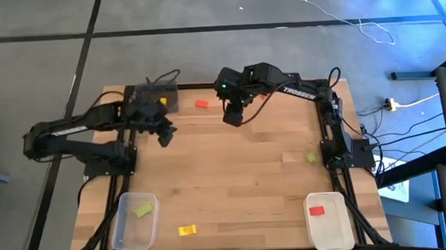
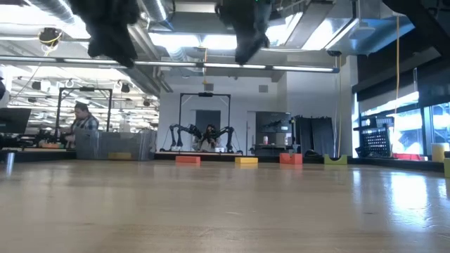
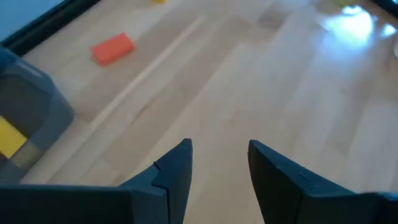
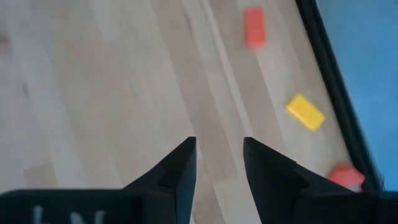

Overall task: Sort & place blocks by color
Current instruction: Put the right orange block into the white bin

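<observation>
Overhead, we take the wooden table [image 1: 233, 178] as our landmark. Our left gripper [image 1: 165, 136] hangs above its far left part, just beside the dark bin [image 1: 154, 96] at the far edge, which holds a yellow block [image 1: 162, 102]. Through the left wrist camera we see its two fingers [image 3: 174, 177] standing apart with bare wood between them, pinching nothing. Our right gripper [image 1: 234, 115] hangs above the far middle of the table; the right wrist camera shows its fingers [image 4: 180, 171] likewise spread, nothing between them.

On the table a red block [image 1: 201, 104] lies near the far edge, between the dark bin and the right gripper. A light green block [image 1: 310, 158] lies near the right edge. A yellow block [image 1: 186, 230] lies near the front edge, just right of the clear bin [image 1: 133, 220] at the front left corner, and that bin holds a light green block [image 1: 142, 210]. The white bin [image 1: 327, 220] at the front right corner holds a red block [image 1: 316, 210].

The right wrist camera also shows two red blocks [image 4: 254, 26] [image 4: 346, 175] and one yellow block [image 4: 305, 112] along the table's dark edge.
</observation>
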